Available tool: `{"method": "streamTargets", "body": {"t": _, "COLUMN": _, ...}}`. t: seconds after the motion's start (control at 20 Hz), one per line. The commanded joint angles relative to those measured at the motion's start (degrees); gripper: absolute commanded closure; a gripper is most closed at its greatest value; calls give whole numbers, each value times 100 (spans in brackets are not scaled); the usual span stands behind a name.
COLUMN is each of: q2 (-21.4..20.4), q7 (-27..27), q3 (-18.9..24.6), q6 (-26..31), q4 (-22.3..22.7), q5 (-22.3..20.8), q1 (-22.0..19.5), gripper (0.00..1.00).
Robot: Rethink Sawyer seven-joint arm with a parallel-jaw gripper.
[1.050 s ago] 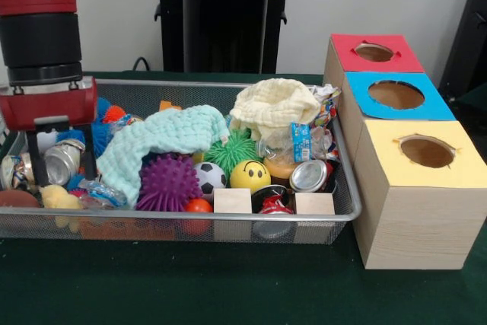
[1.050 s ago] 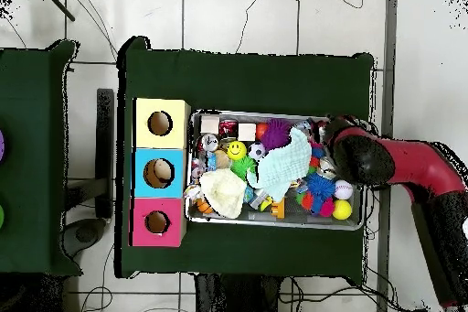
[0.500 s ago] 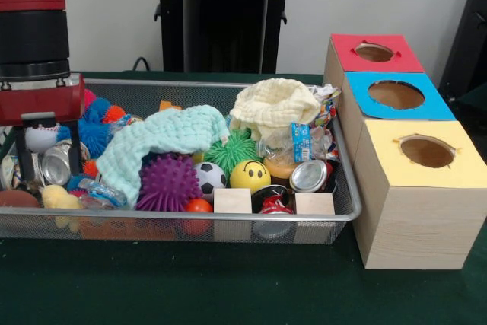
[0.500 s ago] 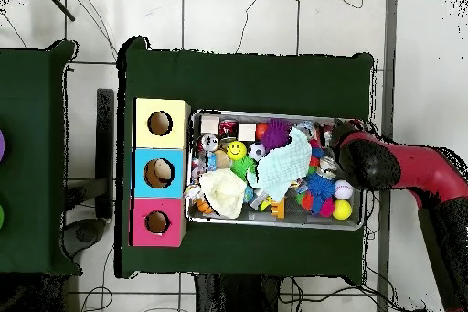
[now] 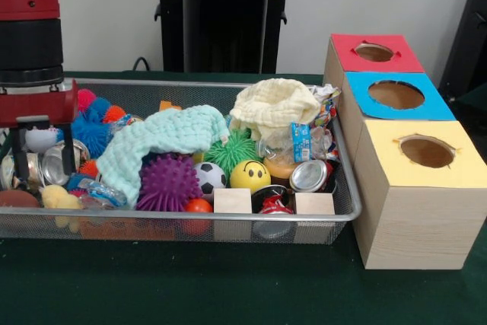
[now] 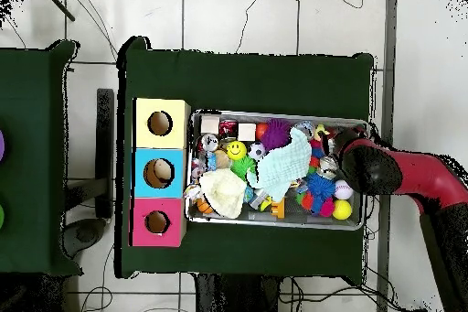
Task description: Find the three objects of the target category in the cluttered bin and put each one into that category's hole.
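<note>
Gripper (image 5: 42, 159) is shifting left and lifting since earlier, fingers open over a silver can (image 5: 55, 164) at the mesh bin's (image 5: 228, 217) left end. Grip it and lift clear before carrying to the holes.

One silver wire-mesh bin (image 5: 228, 222) holds two plain wooden cubes (image 5: 232, 200), two crumpled cloths (image 5: 163, 138), at least two silver crushed cans (image 5: 310, 176) and several balls, beside three wooden boxes (image 5: 415, 211), each with one round hole (image 5: 427, 151).

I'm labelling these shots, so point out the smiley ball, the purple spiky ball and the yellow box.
smiley ball (image 5: 249, 175), front view, its face
purple spiky ball (image 5: 168, 183), front view, its middle
yellow box (image 5: 456, 164), front view, top face
</note>
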Motion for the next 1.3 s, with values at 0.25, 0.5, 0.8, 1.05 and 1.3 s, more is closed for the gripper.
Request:
{"method": "streamTargets", "body": {"t": 0.25, "q2": 728, "q7": -1151, "q3": -290, "q6": 423, "q4": -173, "q5": -444, "q1": 153, "gripper": 0}}
{"method": "streamTargets", "body": {"t": 0.5, "q2": 981, "q7": -1073, "q3": -277, "q6": 246, "q4": -277, "q5": -458, "q1": 182, "gripper": 0}}
{"method": "streamTargets", "body": {"t": 0.8, "q2": 1131, "q7": -1120, "q3": -70, "q6": -70, "q4": -355, "q5": -456, "q1": 95, "gripper": 0}}
{"method": "streamTargets", "body": {"t": 1.05, "q2": 1212, "q7": -1271, "q3": 285, "q6": -374, "q4": -336, "q5": -416, "q1": -120, "gripper": 0}}
{"method": "streamTargets", "body": {"t": 1.3, "q2": 1181, "q7": -1347, "q3": 429, "q6": -409, "q4": -312, "q5": -436, "q1": -220, "gripper": 0}}
